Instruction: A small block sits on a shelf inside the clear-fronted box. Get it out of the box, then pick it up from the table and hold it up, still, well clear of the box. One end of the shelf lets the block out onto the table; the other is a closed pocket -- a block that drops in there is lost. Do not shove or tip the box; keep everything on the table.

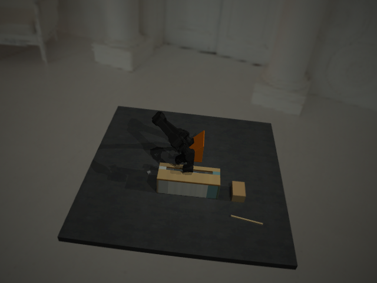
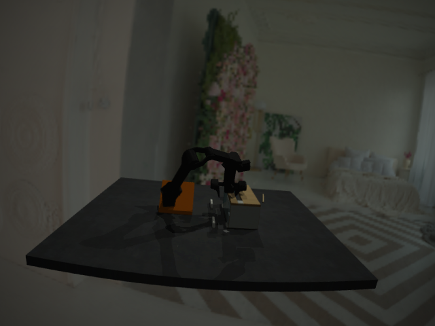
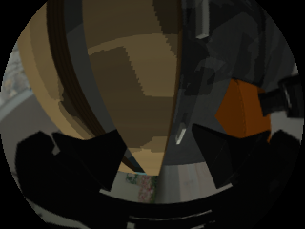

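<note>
The box [image 1: 188, 178] [image 2: 244, 216] [image 3: 152, 76] has a wooden top with a long slot and pale sides, with a teal section at its right in the top view. My gripper [image 1: 184, 164] [image 2: 230, 192] [image 3: 163, 128] is open and empty, low over the box's robot-side top edge. In the wrist view one finger is over the slot side, the other beyond the edge. A small pale piece [image 1: 148, 172] [image 2: 225, 231] shows on the table off the box's left end; I cannot tell whether it is the block. The shelf is hidden, and no block can be made out inside.
An orange slanted panel [image 1: 198, 150] [image 2: 184, 197] [image 3: 243, 110] stands on the robot's side of the box. A wooden block [image 1: 238, 188] is off the box's right end. A thin stick [image 1: 246, 219] lies beyond it. Two pale bars [image 2: 211, 202] [image 3: 202, 19] show beside the box.
</note>
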Action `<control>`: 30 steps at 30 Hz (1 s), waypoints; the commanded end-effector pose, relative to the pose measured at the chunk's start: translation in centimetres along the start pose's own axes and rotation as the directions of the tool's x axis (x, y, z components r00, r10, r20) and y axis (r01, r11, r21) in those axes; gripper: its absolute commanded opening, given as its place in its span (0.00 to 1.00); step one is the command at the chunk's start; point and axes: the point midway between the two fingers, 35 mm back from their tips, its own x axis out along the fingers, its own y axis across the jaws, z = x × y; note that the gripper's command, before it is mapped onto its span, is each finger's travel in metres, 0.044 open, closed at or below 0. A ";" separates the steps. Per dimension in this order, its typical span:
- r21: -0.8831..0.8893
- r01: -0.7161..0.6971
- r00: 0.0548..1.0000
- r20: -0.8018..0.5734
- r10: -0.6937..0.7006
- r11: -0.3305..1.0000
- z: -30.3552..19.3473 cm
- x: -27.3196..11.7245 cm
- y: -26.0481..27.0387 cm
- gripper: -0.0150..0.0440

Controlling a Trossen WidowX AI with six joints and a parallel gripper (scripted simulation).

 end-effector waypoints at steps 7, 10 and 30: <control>0.000 0.012 1.000 -0.001 -0.012 1.000 -2.7 1.3 -0.2 0.93; 0.000 0.012 1.000 -0.001 -0.012 1.000 -3.3 1.5 -0.2 0.93; 0.000 0.011 1.000 -0.004 -0.011 1.000 -7.5 3.0 -0.3 0.93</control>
